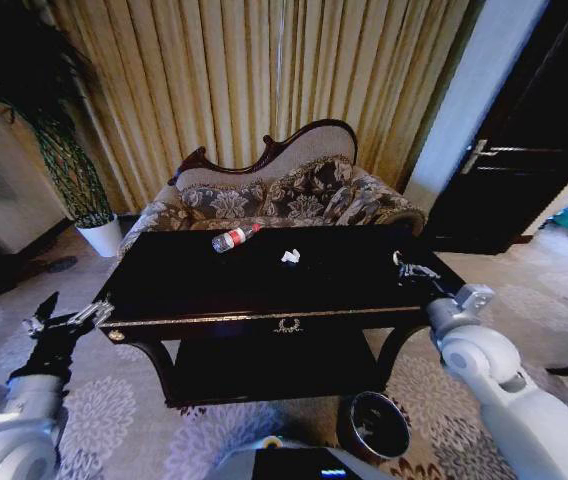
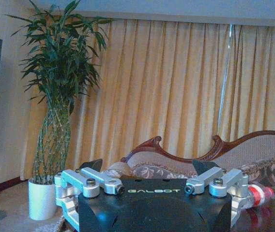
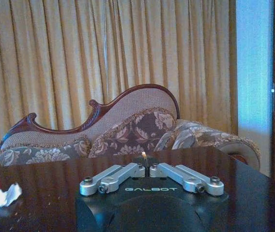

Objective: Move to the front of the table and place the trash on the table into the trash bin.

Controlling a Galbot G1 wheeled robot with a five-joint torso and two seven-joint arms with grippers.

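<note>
1. The left gripper (image 1: 64, 322) hangs off the table's left front corner, well above the tabletop edge; its two fingers are spread wide apart and hold nothing.
2. The right gripper (image 1: 416, 268) sits over the table's right end, just above the dark top, with its fingers (image 3: 145, 166) pressed together and a small pale thing between their tips.
3. The table (image 1: 164, 290) stands square in front of the robot, a sofa (image 1: 294, 195) right behind it and curtains (image 1: 224, 70) behind that.
4. The bottle (image 1: 234, 238) lies on its side near the back edge of the tabletop, left of centre.
5. A crumpled paper scrap (image 1: 290, 256) rests on the top just right of the bottle, apart from it.
6. The bin (image 1: 377, 424) stands on the carpet by the table's right front leg, close to the robot's base.
7. A potted plant (image 1: 84, 190) stands off to the left, well away from the table.
</note>
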